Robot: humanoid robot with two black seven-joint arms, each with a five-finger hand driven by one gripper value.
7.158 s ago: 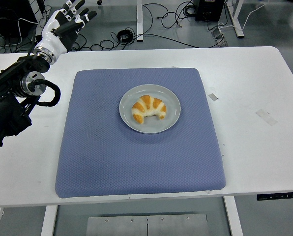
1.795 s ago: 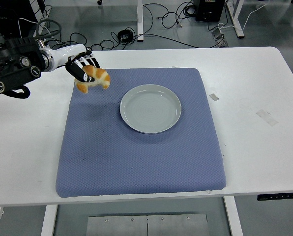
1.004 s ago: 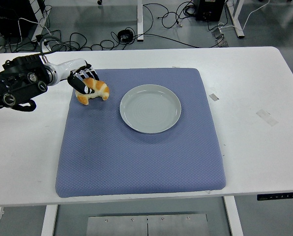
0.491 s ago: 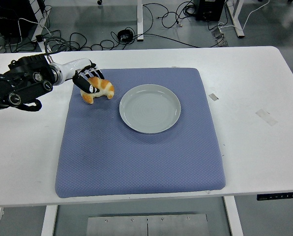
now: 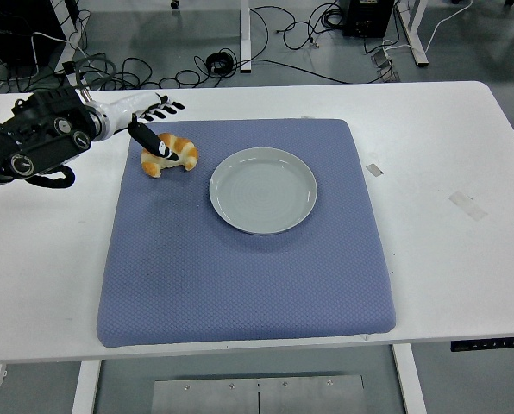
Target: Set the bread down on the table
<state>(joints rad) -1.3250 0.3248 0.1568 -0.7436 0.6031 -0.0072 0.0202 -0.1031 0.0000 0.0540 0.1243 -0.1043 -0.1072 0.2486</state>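
The bread, a croissant (image 5: pixel 172 154), lies on the blue mat (image 5: pixel 248 259) near its far left corner, left of the grey plate (image 5: pixel 263 190). My left hand (image 5: pixel 152 125) is just above and left of the croissant with its fingers spread. Its thumb still reaches across the croissant's middle, while the other fingers point away over the mat's far edge. The plate holds nothing. The right arm is out of view.
The white table (image 5: pixel 447 172) extends right and left of the mat. Bits of tape (image 5: pixel 467 204) lie on its right side. Cables and desk legs are on the floor beyond the far edge.
The left hand carried the croissant from the plate to the mat's far left corner and set it down. In the last half second the fingers opened and lifted off it.
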